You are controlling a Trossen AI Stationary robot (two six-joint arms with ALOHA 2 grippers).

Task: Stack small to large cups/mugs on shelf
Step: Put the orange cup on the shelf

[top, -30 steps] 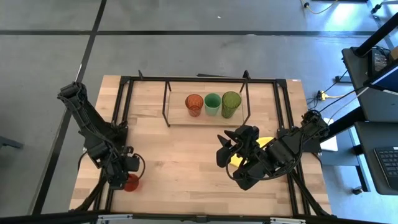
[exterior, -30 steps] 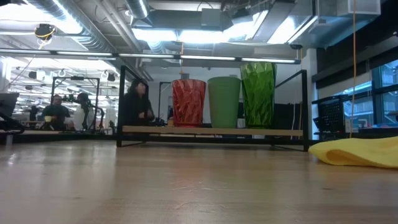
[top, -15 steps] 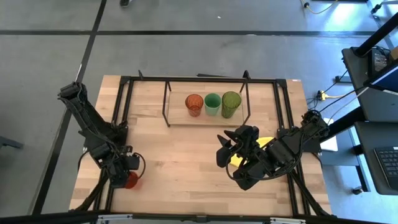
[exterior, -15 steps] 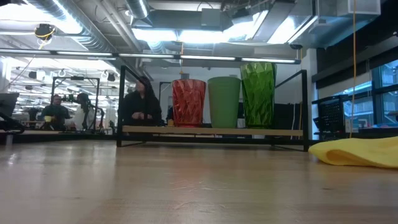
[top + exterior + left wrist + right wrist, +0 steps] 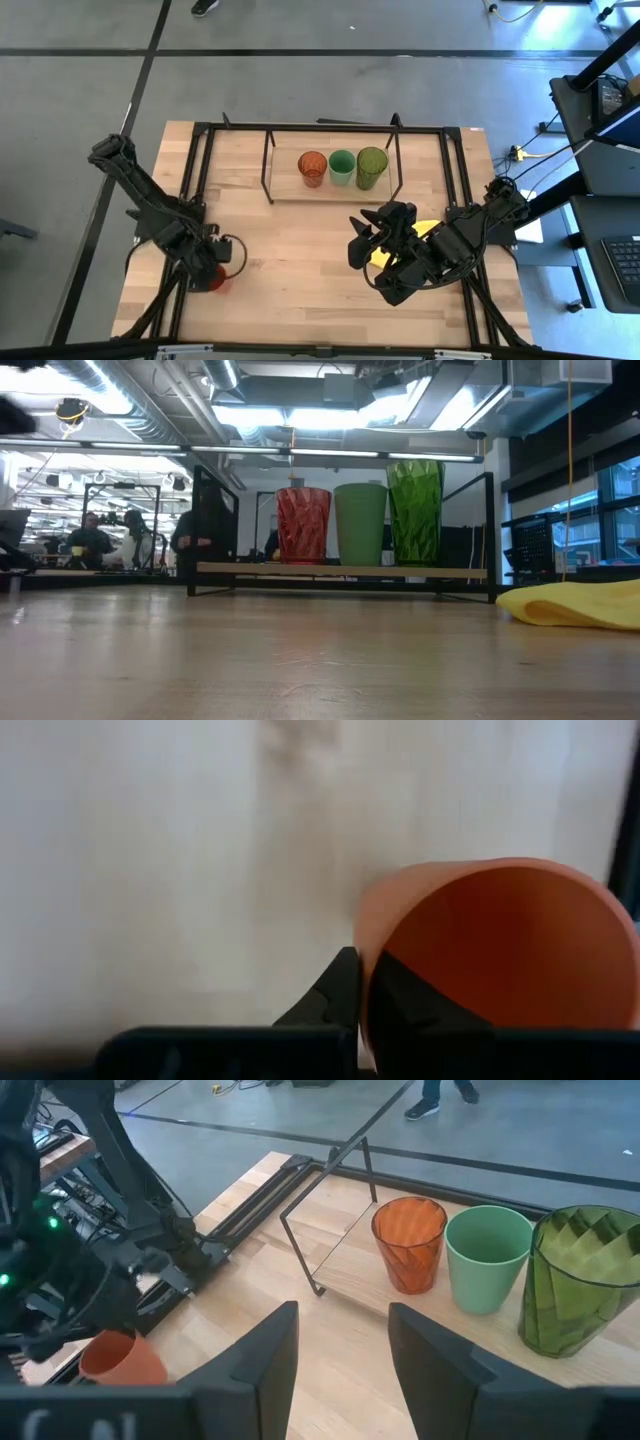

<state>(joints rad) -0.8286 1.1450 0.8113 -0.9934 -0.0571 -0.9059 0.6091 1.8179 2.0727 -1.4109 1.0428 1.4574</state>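
An orange-red cup (image 5: 218,283) is at the table's near left, with my left gripper (image 5: 210,276) shut on its rim; the right wrist view shows this cup (image 5: 122,1358) too. On the shelf (image 5: 290,190) at the far middle three cups stand upright in a row: orange-brown (image 5: 312,167), mint green (image 5: 342,165), olive-green (image 5: 371,166). My right gripper (image 5: 360,240) hovers open right of the table's middle, nothing between its fingers (image 5: 270,1355). My left gripper pinches the orange-red cup's wall at the rim (image 5: 368,960), one finger (image 5: 400,1005) inside the cup and one (image 5: 338,990) outside. The fingers come from above, pointing down into the open mouth. Whether the cup's base is on the table, I cannot tell.
A yellow cloth (image 5: 425,230) lies on the table's right part, partly under my right arm, and shows in the low view (image 5: 575,605). Black rails (image 5: 195,170) run along the table's sides. People move in the room beyond the table.
My left gripper has shut on the orange-red cup's rim and has shifted a little toward the table's far edge. The cup has gone along with it.
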